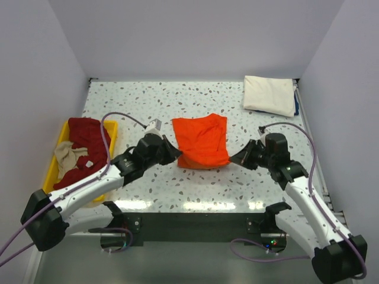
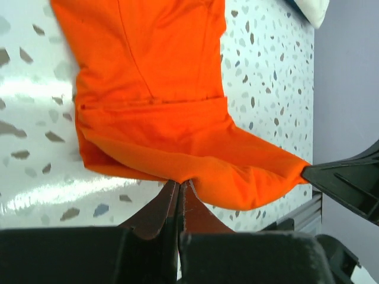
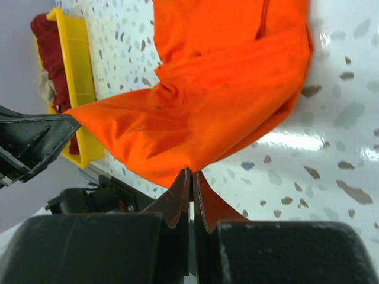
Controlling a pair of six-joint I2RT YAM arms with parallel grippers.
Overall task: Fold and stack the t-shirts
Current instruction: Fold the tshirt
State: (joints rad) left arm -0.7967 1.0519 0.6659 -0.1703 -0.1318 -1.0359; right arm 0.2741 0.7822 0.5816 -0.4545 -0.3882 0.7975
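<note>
The orange t-shirt (image 1: 201, 141) lies in the middle of the top view. It stretches up the picture, away from both grippers. The left gripper (image 1: 176, 155) pinches its lower left corner. The right gripper (image 1: 234, 158) pinches its lower right corner. Both sets of fingers are squeezed tight on the cloth, and both are just as near.

We see bright, even overhead light on the speckled table (image 1: 148, 100), white glare streaking its near edge, and only faint, soft shadows beneath the orange t-shirt (image 1: 201, 139); in both wrist views the dark nearest foreground is blurred, the cloth sharp.
</note>
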